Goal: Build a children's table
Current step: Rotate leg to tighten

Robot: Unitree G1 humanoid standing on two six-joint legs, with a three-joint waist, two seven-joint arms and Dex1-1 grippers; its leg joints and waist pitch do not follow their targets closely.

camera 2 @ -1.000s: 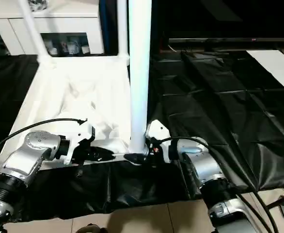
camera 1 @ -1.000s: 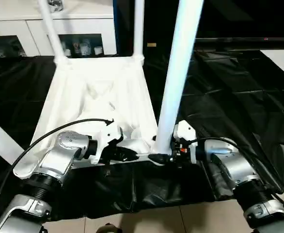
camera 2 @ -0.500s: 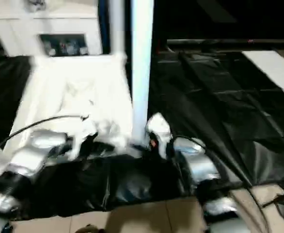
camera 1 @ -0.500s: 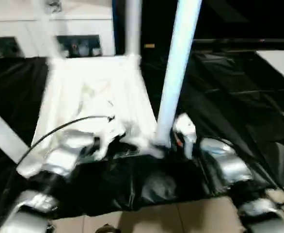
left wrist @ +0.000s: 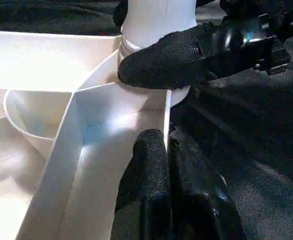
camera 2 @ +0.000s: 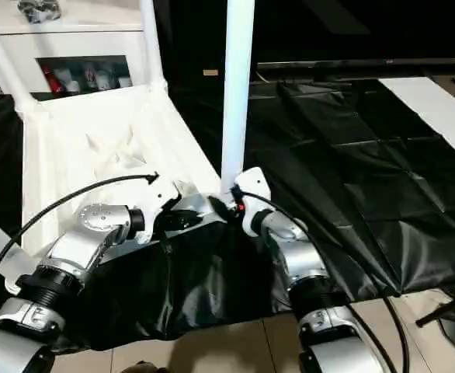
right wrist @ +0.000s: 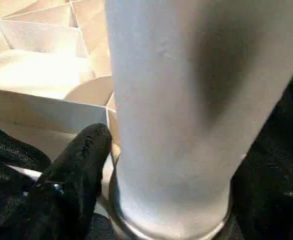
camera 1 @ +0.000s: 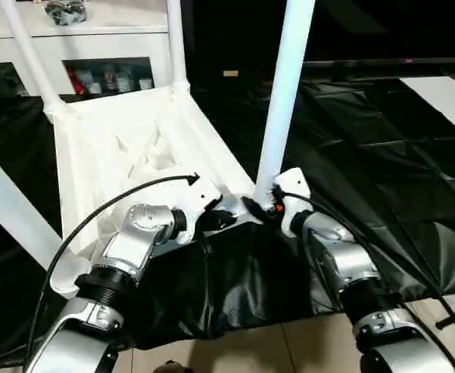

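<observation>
My right pincer (camera 1: 265, 208) brackets the base of the near leg (camera 1: 283, 97), which rises upright from its corner socket directly between the spread fingers. My left pincer (left wrist: 164, 150), just beside, pinches the table top's rim wall (left wrist: 151, 107), closed.

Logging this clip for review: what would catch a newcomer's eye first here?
The upside-down white table top on the black sheet, its ribbed underside facing up and white legs rising from its corner sockets. Nearest stands a tall leg at the near corner, with the right gripper astride its base. Beside it, the left gripper pinches the table's near rim.
</observation>
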